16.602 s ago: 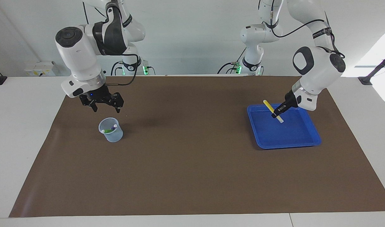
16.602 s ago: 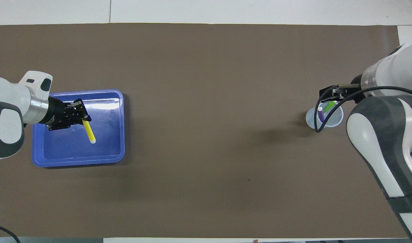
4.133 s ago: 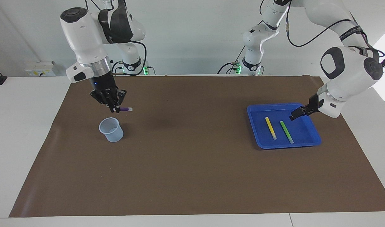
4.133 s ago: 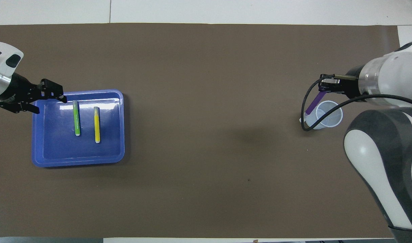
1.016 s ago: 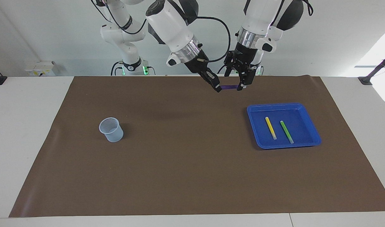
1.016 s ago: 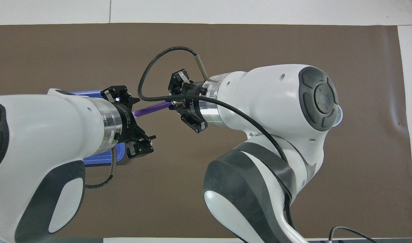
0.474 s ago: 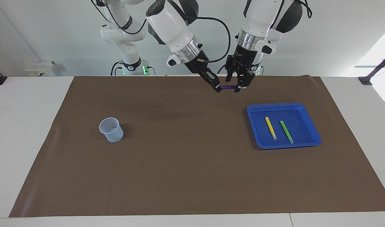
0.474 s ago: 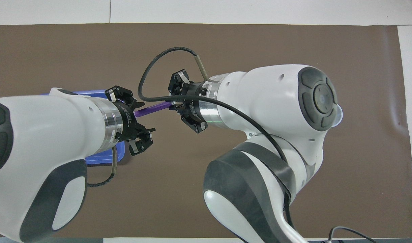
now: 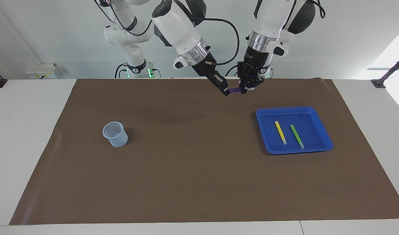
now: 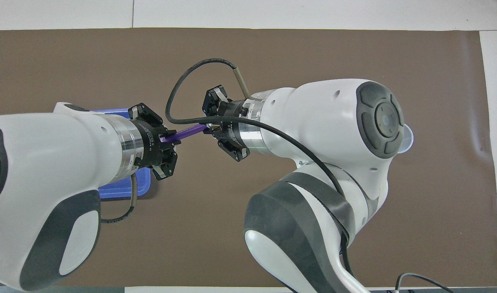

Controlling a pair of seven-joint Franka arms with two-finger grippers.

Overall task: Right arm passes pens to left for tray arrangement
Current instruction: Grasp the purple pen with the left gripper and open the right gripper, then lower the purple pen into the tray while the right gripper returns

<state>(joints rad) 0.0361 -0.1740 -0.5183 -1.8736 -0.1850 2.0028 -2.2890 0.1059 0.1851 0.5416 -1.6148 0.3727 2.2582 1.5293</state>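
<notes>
Both grippers are clamping the same purple pen [image 9: 234, 89], which is hanging level in the air above the brown mat [image 9: 199, 182] about midway between its front and back edges. Reaching in with its looping wrist cable, the right gripper [image 9: 225, 91] is pinching one end of the pen with its fingertips closed on it, and the left gripper [image 9: 245, 90] is gripping the other end, its fingers likewise drawn in tight around the barrel. Seen from overhead, the pen is bridging the short gap between the two black grippers, tilted slightly. On the mat toward the left arm's end, the blue tray [image 9: 263, 130] is holding the yellow pen [image 9: 280, 132] and the green pen [image 9: 296, 136], lying side by side and a little apart, the yellow one nearer the table's middle. Toward the right arm's end, the translucent cup [image 9: 115, 133] is standing upright on the mat, well apart from both grippers.
</notes>
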